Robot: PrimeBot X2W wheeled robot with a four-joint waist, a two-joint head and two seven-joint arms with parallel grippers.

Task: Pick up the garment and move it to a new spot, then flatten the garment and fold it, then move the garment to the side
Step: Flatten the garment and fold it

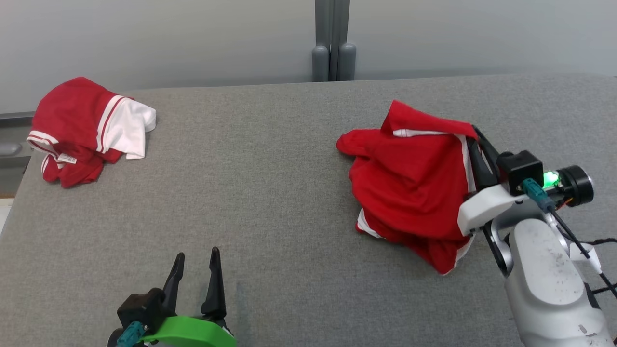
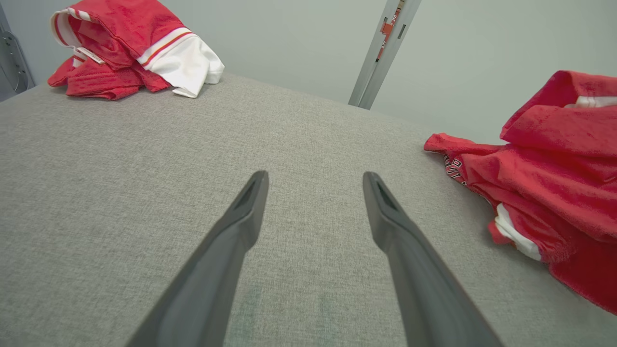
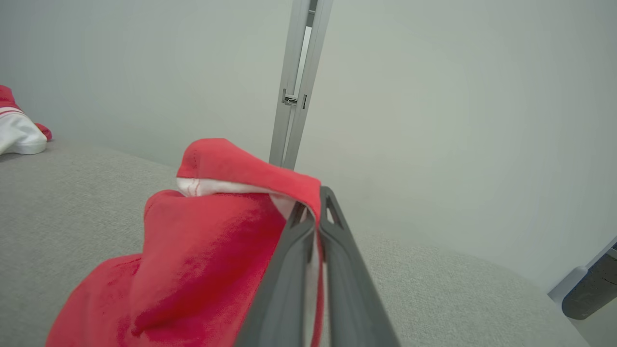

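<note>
A crumpled red garment with white trim [image 1: 409, 178] lies on the right half of the grey table, one edge lifted off the surface. My right gripper [image 1: 477, 137] is shut on that raised edge; the right wrist view shows the red garment [image 3: 202, 250] pinched between the closed fingers [image 3: 332, 260] and draped to the left. My left gripper [image 1: 195, 262] stands open near the table's front edge, nothing between its fingers [image 2: 241, 226], well left of the red garment [image 2: 544, 173].
A second red and white garment [image 1: 87, 127] is bunched at the table's far left corner, also seen as the second garment [image 2: 130, 48] in the left wrist view. A grey post [image 1: 332, 38] stands behind the grey table [image 1: 250, 183], against a pale wall.
</note>
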